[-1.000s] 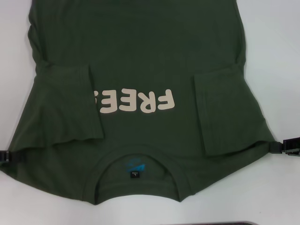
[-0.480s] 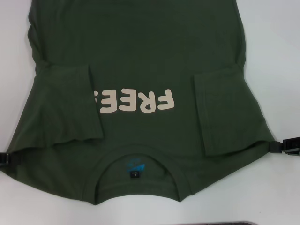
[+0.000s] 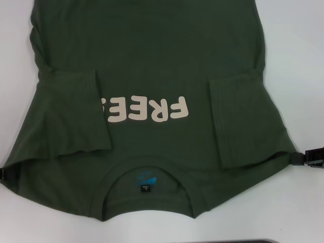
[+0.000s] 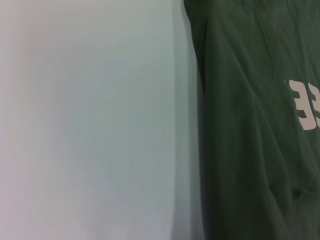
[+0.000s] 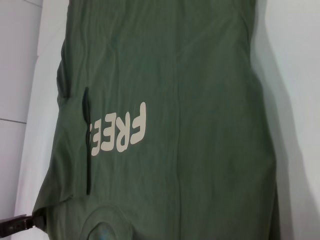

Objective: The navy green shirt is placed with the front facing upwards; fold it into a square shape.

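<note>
The navy green shirt lies flat and face up on the white table, collar and black neck tag nearest me. Its cream "FREE!" letters read upside down. Both short sleeves are folded inward onto the chest, the left one covering the last letter. My left gripper sits at the shirt's left shoulder corner, closing on the fabric. At the right shoulder corner my right gripper pinches the cloth, which is drawn to a point there. The right wrist view shows the shirt lengthwise, with the left gripper at its far corner.
Bare white table runs along both sides of the shirt and shows in the left wrist view. A dark edge crosses the bottom of the head view, below the collar.
My left gripper has partly closed at the shoulder corner. The right gripper and the rest of the shirt look unchanged.
</note>
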Available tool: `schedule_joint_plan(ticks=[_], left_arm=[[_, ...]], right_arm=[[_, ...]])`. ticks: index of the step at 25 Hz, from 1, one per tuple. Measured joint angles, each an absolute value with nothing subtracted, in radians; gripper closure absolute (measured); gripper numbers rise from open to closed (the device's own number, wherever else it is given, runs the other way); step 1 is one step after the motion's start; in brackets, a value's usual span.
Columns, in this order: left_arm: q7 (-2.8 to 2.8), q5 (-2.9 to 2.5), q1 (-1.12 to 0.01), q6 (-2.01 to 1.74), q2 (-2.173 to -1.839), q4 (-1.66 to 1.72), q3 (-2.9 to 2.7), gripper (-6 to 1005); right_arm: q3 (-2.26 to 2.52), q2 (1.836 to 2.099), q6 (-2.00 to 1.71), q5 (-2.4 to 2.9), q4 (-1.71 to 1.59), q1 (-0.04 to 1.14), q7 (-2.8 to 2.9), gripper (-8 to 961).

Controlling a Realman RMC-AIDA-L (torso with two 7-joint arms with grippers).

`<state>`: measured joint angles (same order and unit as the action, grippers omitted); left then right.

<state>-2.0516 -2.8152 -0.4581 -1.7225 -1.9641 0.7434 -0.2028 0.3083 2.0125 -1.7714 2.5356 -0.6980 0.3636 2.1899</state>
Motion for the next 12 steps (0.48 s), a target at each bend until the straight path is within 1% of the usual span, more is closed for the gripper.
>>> schedule_joint_plan(ticks=[1, 12], left_arm=[[-2.051, -2.816, -0.458, -1.722, -1.964, 0.743, -0.203, 783], [-2.041, -2.809, -0.454, -1.726, -1.963, 0.744, -0.193, 968]], right_arm=[[0.308, 2.012, -1.771, 2.536, -0.698, 0.364, 2.190, 922], [0.307, 2.012, -1.769, 2.536, -0.687, 0.360, 2.175, 919]])
